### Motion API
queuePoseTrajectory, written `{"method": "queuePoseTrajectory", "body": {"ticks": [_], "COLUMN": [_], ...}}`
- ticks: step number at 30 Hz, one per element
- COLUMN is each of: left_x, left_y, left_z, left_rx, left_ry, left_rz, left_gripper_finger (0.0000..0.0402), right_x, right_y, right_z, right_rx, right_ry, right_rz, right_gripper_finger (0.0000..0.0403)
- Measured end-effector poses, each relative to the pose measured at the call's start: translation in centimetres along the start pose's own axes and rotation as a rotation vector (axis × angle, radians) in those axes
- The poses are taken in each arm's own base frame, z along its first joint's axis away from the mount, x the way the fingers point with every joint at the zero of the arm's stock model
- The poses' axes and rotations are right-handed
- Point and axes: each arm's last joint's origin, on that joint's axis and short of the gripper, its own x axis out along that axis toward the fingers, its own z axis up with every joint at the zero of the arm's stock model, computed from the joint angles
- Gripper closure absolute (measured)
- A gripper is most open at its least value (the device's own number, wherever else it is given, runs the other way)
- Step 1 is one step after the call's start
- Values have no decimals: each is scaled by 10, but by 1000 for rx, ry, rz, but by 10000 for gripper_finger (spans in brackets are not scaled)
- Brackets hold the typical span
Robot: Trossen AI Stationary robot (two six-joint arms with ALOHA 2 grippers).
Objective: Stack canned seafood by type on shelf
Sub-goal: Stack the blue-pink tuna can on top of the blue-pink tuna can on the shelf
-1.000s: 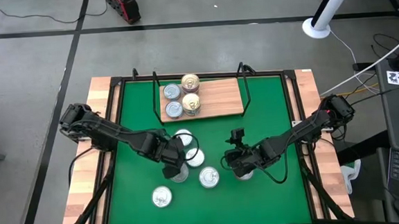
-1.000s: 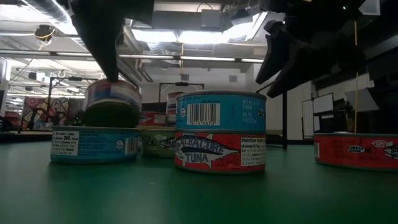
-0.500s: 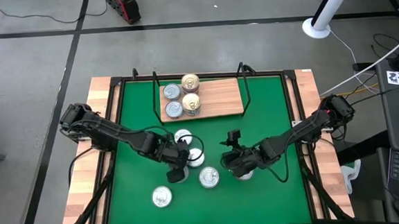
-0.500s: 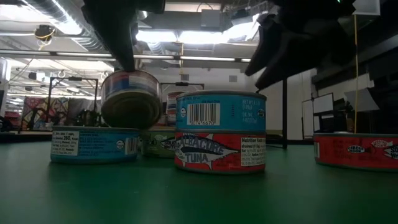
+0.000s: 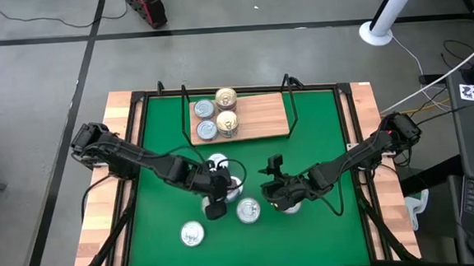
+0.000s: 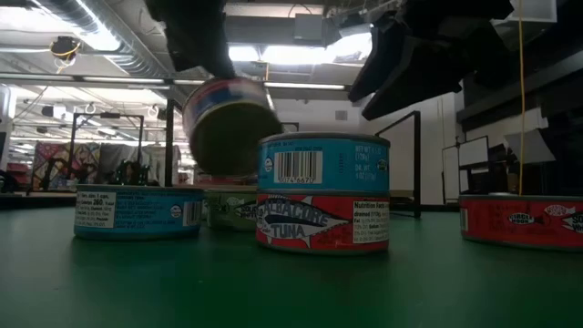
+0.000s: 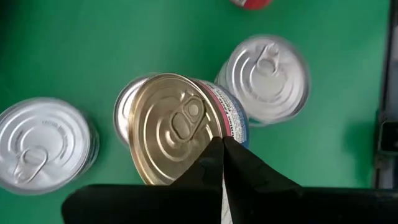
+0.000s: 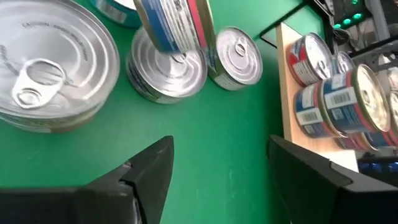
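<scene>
My left gripper is shut on a gold-lidded can with a blue and red label, which it holds tilted above the green mat; the low view shows this can in the air. Several silver-lidded cans rest on their bases around it. The wooden shelf at the far side carries two stacks and two single cans. My right gripper hangs open over bare mat, beside a can. My left gripper pinches the can at the lid's rim, on the side toward the wrist, between its two shut fingertips. The fingers slant down from the table's left. The can hangs tilted below them, clear of the mat and of the other cans.
In the low view a teal can stands on a red tuna can, with a blue can to its left and a red one to its right. Black wire posts rise at the shelf's ends. Wooden planks flank the mat.
My left gripper has risen a little and moved toward the table's right, tipping its wrist upward. The gold-lidded can has gone with it, higher off the mat and tilted further, and now hangs next to the two-can stack.
</scene>
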Motion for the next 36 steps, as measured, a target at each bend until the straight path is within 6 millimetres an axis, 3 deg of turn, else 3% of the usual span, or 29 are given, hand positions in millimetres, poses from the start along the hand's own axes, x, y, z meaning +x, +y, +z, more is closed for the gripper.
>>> {"method": "queuePoseTrajectory", "body": {"ticks": [9, 22, 36], "left_x": [3, 7, 7], "left_y": [7, 8, 8], "left_z": [15, 18, 18], "left_rx": [-55, -65, -66], "left_ry": [-62, -71, -72], "left_rz": [-63, -67, -67], "left_gripper_finger": [401, 401, 401], "right_x": [1, 18, 20], "right_y": [1, -3, -3], "right_z": [12, 19, 24], "right_rx": [-37, -69, -116], "right_ry": [-118, -197, -257], "right_rz": [42, 78, 103], "right_gripper_finger": [148, 148, 148]}}
